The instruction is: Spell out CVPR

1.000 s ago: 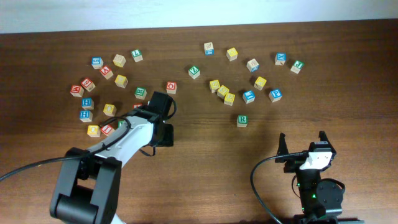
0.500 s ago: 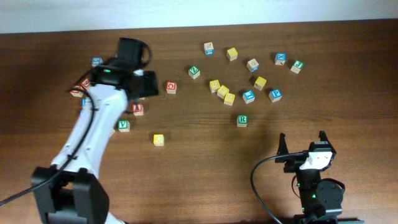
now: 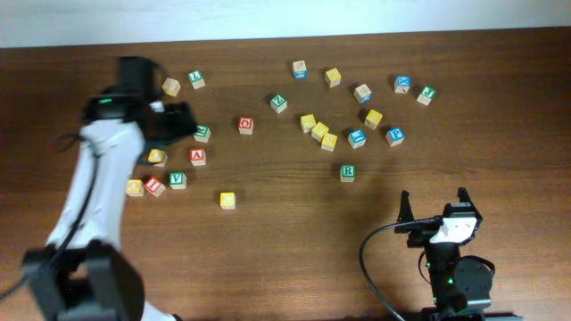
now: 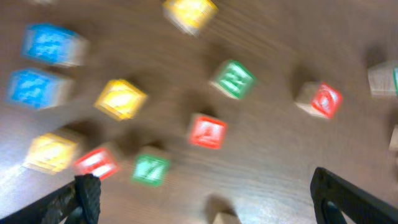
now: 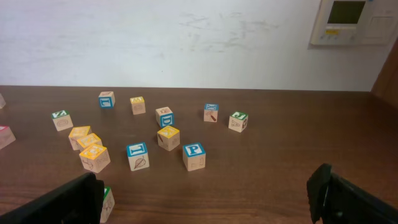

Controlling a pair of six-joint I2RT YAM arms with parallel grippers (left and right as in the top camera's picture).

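A yellow block (image 3: 227,201) stands alone on the table, its letter too small to read. A green V block (image 3: 177,179) lies to its left and shows blurred in the left wrist view (image 4: 150,169). A blue P block (image 3: 395,135) and a green R block (image 3: 348,172) lie on the right. The P also shows in the right wrist view (image 5: 193,151). My left gripper (image 3: 183,125) is open and empty above the left cluster (image 4: 205,205). My right gripper (image 3: 434,209) is open and empty near the front edge (image 5: 202,199).
Several other letter blocks are scattered around: a red A (image 3: 197,157), a green one (image 3: 202,133), a red one (image 3: 245,125) and a yellow group (image 3: 318,131). A wall with a thermostat (image 5: 351,18) stands behind the table.
My left arm has swung from the table's middle up and to the far left, uncovering the lone yellow block and the V block. The right arm has not moved.
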